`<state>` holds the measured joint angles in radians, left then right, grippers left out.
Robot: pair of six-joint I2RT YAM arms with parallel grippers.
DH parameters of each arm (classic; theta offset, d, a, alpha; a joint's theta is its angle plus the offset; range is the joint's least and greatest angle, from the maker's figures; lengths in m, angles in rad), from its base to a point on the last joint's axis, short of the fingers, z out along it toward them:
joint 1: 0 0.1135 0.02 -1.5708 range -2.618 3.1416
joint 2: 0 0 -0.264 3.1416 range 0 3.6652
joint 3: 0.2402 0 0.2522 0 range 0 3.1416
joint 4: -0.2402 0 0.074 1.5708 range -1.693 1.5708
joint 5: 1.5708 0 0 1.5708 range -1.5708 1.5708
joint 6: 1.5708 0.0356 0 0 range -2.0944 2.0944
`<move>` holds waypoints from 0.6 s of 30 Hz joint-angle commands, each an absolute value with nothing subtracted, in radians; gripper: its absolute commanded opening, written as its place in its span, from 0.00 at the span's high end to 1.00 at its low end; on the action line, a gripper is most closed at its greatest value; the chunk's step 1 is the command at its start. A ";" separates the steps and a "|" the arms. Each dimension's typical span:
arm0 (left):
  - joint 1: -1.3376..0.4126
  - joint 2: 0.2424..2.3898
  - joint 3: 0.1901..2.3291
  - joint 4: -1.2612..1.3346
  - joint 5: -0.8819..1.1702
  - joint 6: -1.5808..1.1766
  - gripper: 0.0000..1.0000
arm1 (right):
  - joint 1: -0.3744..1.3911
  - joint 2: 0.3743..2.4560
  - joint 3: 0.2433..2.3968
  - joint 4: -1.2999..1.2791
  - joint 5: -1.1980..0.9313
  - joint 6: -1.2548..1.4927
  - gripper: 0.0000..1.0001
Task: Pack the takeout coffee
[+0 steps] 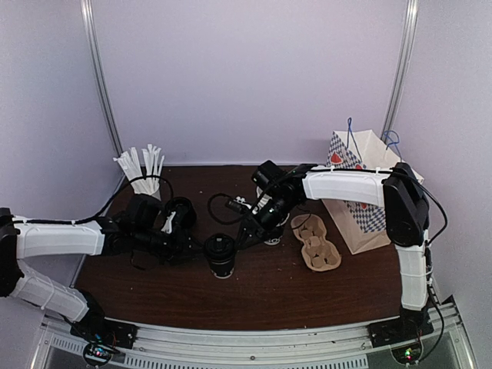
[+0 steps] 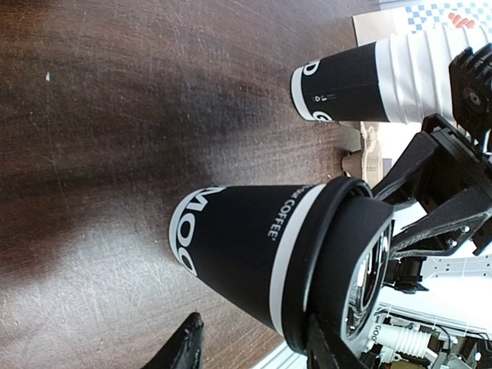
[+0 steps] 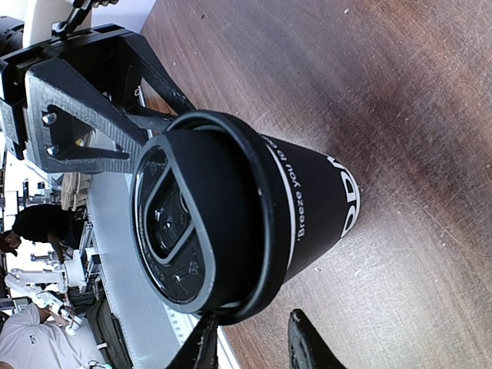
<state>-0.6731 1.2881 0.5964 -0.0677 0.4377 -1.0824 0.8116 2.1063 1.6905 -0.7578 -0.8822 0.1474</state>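
The takeout coffee (image 1: 221, 254) stands upright on the table, a black paper cup with white bands and a black dome lid. My left gripper (image 1: 195, 247) is open just left of it. In the left wrist view the cup (image 2: 246, 250) fills the frame beyond the open gripper (image 2: 252, 332), and one fingertip (image 2: 321, 346) overlaps the lid rim. My right gripper (image 1: 245, 232) is open just to the cup's far right. In the right wrist view the lidded cup (image 3: 231, 215) sits just beyond the gripper (image 3: 252, 319). Neither gripper holds anything.
A brown pulp cup carrier (image 1: 316, 242) lies right of the cup. A white paper bag (image 1: 361, 201) with a blue check pattern stands behind it. A stack of lidless cups (image 2: 377, 81) is near the right gripper. A white cup of sticks (image 1: 143, 175) stands at the back left.
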 commanded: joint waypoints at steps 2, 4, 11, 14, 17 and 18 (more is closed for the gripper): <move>-0.690 1.361 0.583 -0.237 0.383 -1.011 0.54 | 0.831 2.177 1.663 -0.765 -0.738 0.163 0.64; -0.690 1.382 0.587 -0.238 0.380 -0.987 0.54 | 0.831 2.172 1.676 -0.763 -0.732 0.168 0.59; -0.690 1.460 0.597 -0.218 0.402 -0.920 0.53 | 0.833 2.179 1.700 -0.768 -0.750 0.174 0.57; -0.687 1.463 0.613 -0.251 0.377 -0.886 0.53 | 0.833 2.176 1.677 -0.761 -0.727 0.180 0.59; -0.667 1.467 0.620 -0.273 0.374 -0.866 0.53 | 0.834 2.169 1.651 -0.754 -0.700 0.186 0.61; -0.663 1.467 0.620 -0.277 0.375 -0.862 0.53 | 0.834 2.167 1.648 -0.753 -0.702 0.187 0.61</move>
<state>-0.6464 1.3750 0.6662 -0.0750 0.4236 -0.9352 0.8177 2.1113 1.7000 -0.7895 -0.8749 0.1688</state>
